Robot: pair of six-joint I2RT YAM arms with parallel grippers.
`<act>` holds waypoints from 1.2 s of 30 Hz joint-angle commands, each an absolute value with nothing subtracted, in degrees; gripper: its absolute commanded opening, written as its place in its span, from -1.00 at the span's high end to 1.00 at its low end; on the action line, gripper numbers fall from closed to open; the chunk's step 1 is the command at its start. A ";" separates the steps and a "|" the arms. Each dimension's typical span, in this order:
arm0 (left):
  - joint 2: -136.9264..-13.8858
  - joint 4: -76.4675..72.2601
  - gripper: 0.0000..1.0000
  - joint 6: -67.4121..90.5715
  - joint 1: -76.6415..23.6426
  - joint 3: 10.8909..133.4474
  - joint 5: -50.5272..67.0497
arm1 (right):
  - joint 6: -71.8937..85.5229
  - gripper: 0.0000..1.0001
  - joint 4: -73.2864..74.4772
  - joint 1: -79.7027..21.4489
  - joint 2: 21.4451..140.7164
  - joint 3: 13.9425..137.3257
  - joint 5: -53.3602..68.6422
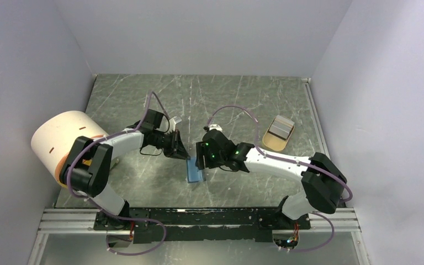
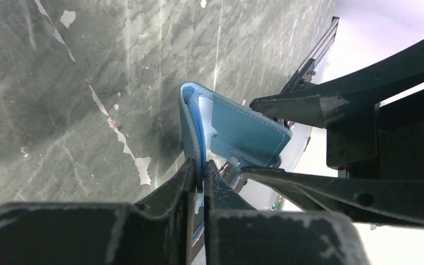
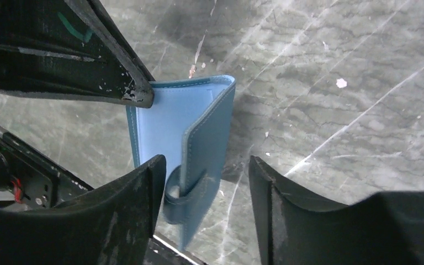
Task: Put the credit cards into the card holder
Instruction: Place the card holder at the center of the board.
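Checking your left wrist view, you find 1 pale card [image 2: 205, 109] inside the 1 card holder [image 2: 243, 130], unseen overhead; left gripper [image 2: 200, 168] pinches its cover, right gripper [image 3: 207, 185] straddles it, spread, above the table [image 2: 61, 110].

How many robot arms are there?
2. The left arm reaches from the left, jaws shut on the blue wallet; the right arm reaches from the right, jaws open around its flap.

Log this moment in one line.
left tool: shut on teal-blue folding card holder edge | right tool: open, astride it
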State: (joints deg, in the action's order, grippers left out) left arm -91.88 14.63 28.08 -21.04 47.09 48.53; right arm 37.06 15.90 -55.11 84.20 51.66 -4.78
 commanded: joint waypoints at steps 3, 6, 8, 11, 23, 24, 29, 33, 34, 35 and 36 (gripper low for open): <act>-90.93 9.44 0.46 28.91 -20.68 46.41 51.91 | 38.64 0.20 8.85 -53.05 82.62 45.30 -6.82; -89.30 -0.01 0.20 35.29 -20.82 41.82 52.56 | 41.17 0.37 3.04 -49.96 80.20 39.95 -3.73; -89.08 -7.58 0.08 40.40 -20.92 38.05 53.72 | 42.58 0.42 -0.25 -48.54 78.72 36.98 -2.27; -89.38 -17.96 -0.07 47.95 -21.61 32.94 53.65 | 44.20 0.48 -2.68 -47.44 77.08 34.48 -1.59; -85.02 -13.99 -0.42 46.90 -24.43 35.88 45.75 | 50.82 0.57 5.82 -48.41 71.72 39.05 -4.61; -84.99 -13.98 -0.45 46.73 -24.43 35.69 45.58 | 50.98 0.56 6.86 -48.69 71.98 39.54 -5.45; -86.83 -15.42 -0.52 46.82 -24.42 34.46 44.86 | 52.80 0.58 4.15 -49.39 73.29 38.51 -6.18; -87.20 -13.86 -0.63 45.90 -24.59 33.52 42.39 | 54.82 0.63 -0.55 -49.39 72.86 35.31 -6.48; -86.74 -11.95 -0.63 44.99 -24.54 33.49 40.67 | 55.31 0.64 -1.54 -49.33 72.60 34.33 -6.58; -86.10 -10.07 -0.64 43.91 -24.56 33.69 38.97 | 55.75 0.64 -2.29 -49.30 72.33 33.57 -6.93; -85.34 -8.20 -0.64 42.92 -24.60 33.74 37.47 | 56.00 0.64 -2.91 -49.18 72.07 32.79 -7.13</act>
State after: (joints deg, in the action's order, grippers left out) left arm -87.00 -12.56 46.33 -24.23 34.00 43.22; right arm 53.17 1.69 -49.21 73.21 35.86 -5.34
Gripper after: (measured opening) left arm 0.819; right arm 0.187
